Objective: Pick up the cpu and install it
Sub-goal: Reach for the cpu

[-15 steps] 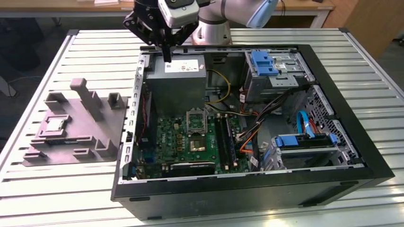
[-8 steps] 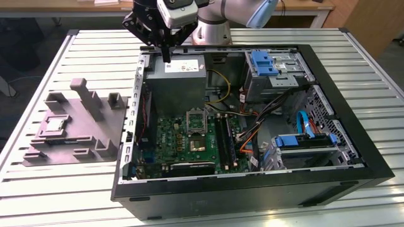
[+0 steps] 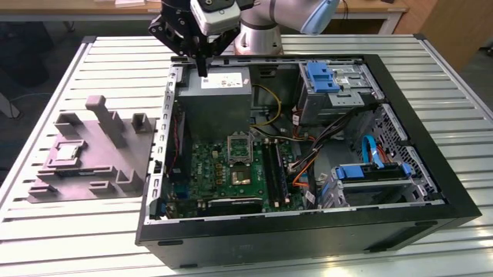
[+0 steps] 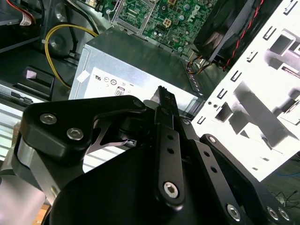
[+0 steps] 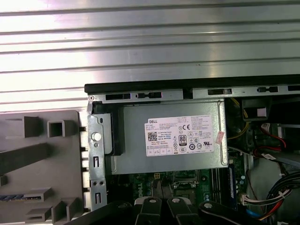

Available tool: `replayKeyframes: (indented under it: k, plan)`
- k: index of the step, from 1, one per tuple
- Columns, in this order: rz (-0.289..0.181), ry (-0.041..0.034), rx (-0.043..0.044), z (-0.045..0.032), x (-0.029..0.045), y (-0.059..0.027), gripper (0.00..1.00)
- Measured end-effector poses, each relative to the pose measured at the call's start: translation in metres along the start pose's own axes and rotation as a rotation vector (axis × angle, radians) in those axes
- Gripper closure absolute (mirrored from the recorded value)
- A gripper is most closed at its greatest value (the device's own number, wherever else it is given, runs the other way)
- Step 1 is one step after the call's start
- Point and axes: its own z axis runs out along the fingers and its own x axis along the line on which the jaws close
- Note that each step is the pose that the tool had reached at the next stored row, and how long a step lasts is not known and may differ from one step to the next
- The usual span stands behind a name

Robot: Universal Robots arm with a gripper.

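The cpu (image 3: 66,152), a small silvery square chip, lies in a recess of the grey holder block (image 3: 115,158) on the table, at the exterior view's left of the open computer case. The dark socket (image 3: 241,175) with its raised metal frame (image 3: 239,144) sits on the green motherboard inside the case. My gripper (image 3: 202,73) hangs above the case's back left corner, over the grey power-supply box (image 3: 218,98), far from the cpu. Its black fingers (image 5: 151,207) stand pressed together with nothing between them. The fingertip (image 4: 162,91) points at the power-supply box (image 4: 136,70).
The black case wall (image 3: 308,231) rings the motherboard. Blue drive brackets (image 3: 321,78) and cable bundles (image 3: 339,130) fill the side at the exterior view's right. A yellow cable (image 4: 56,37) loops beside the power supply. The slatted metal table (image 3: 77,242) surrounds the case. The holder block (image 5: 42,164) has upright posts.
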Motion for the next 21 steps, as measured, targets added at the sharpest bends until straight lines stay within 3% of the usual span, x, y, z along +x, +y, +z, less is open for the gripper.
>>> replayKeyframes:
  k: [9,13,21]
  plan:
    - [0.000,0.0000,0.0000,0.0001,0.0001,0.0000,0.89]
    - [0.000,0.0000,-0.0001,0.0002,0.0061,-0.0005,0.89]
    - [0.000,0.0000,0.0000,0.0002,0.0075,-0.0006,0.89]
